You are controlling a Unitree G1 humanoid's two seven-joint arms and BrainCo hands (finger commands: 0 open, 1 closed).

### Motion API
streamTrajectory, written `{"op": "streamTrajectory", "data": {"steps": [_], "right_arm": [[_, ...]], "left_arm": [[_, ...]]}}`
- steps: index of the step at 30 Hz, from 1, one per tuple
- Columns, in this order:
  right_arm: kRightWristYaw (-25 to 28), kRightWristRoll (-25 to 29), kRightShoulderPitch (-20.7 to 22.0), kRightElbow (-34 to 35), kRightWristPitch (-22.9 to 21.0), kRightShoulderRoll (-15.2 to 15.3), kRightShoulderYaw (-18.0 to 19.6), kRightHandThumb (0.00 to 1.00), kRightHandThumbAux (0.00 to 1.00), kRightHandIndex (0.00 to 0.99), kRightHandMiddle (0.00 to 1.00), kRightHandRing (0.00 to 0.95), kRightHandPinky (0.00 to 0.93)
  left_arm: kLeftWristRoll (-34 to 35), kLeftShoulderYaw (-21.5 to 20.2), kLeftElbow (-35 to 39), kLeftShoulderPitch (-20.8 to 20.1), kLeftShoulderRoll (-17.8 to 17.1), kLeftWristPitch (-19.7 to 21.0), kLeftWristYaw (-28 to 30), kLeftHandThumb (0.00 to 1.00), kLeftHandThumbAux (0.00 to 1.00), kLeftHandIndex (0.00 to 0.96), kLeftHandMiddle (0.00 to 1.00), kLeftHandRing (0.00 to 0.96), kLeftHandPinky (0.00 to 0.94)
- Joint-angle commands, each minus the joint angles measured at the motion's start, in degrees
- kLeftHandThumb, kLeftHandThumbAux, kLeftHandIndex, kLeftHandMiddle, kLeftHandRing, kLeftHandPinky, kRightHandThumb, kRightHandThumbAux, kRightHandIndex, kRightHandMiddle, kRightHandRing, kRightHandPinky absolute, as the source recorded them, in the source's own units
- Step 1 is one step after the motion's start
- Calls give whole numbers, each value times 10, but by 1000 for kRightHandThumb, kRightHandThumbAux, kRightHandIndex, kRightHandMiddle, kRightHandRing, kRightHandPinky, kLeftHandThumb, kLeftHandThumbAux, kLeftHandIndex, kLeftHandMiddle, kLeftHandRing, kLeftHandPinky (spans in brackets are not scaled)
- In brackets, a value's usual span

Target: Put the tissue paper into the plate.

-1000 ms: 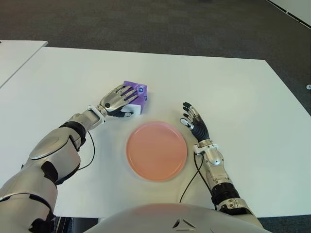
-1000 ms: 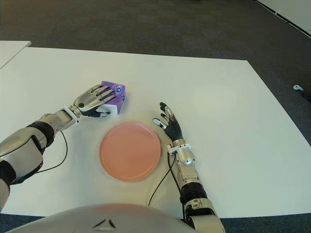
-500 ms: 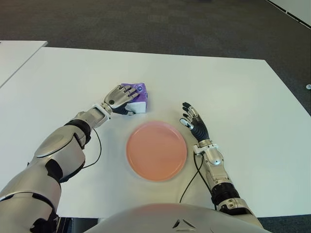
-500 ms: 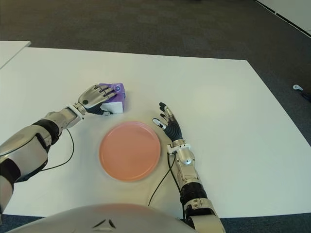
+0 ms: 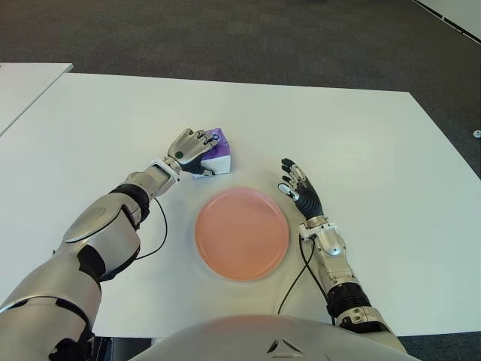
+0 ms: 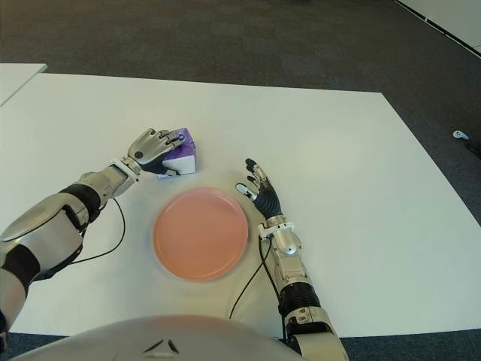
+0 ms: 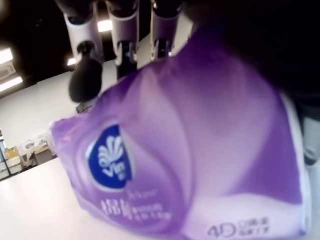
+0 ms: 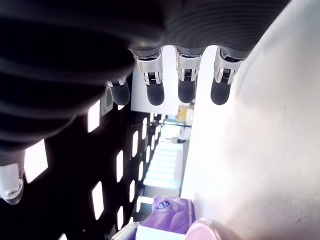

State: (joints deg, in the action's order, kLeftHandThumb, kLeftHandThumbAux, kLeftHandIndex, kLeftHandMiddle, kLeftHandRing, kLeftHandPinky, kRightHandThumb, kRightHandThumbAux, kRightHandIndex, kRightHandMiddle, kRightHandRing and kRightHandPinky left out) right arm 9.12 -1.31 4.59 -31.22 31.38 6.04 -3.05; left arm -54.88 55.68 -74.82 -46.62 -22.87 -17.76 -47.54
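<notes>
A purple-and-white tissue pack (image 5: pixel 218 155) lies on the white table (image 5: pixel 361 150), just beyond the far left rim of the round pink plate (image 5: pixel 242 235). My left hand (image 5: pixel 194 146) covers the pack from its left, fingers curled over its top. In the left wrist view the tissue pack (image 7: pixel 200 165) fills the picture, with the fingertips (image 7: pixel 125 35) wrapped over its far side. My right hand (image 5: pixel 297 185) shows just right of the plate, fingers spread and holding nothing; in its wrist view the fingers (image 8: pixel 185 75) are straight.
Thin black cables (image 5: pixel 298 277) trail from the left wrist (image 5: pixel 155 232) and the right wrist across the table. A second white table (image 5: pixel 22 83) stands at the far left. Dark carpet (image 5: pixel 301 37) lies past the table's far edge.
My left hand's fingers went from flat on the tissue pack to curled around it, and the wrist shifted slightly farther out. The right hand has not moved.
</notes>
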Motion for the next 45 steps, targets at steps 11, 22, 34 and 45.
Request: {"op": "streamTrajectory", "data": {"steps": [11, 22, 34, 45], "right_arm": [[5, -2, -65, -51, -18, -1, -1, 0, 464, 0, 0, 0, 0], [8, -1, -64, -50, -16, 0, -2, 0, 475, 0, 0, 0, 0], [13, 3, -61, -51, -17, -2, -2, 0, 491, 0, 0, 0, 0], [19, 4, -60, -51, -16, 1, -3, 0, 478, 0, 0, 0, 0]], "left_arm": [[-26, 18, -32, 94, 18, -4, 83, 740, 689, 444, 796, 808, 811], [-24, 15, -33, 93, 17, -1, 91, 739, 690, 444, 808, 828, 790], [37, -53, -19, 72, 10, -41, 55, 735, 695, 444, 807, 812, 797], [101, -142, 38, 45, -43, -145, 65, 740, 698, 443, 824, 827, 833]]}}
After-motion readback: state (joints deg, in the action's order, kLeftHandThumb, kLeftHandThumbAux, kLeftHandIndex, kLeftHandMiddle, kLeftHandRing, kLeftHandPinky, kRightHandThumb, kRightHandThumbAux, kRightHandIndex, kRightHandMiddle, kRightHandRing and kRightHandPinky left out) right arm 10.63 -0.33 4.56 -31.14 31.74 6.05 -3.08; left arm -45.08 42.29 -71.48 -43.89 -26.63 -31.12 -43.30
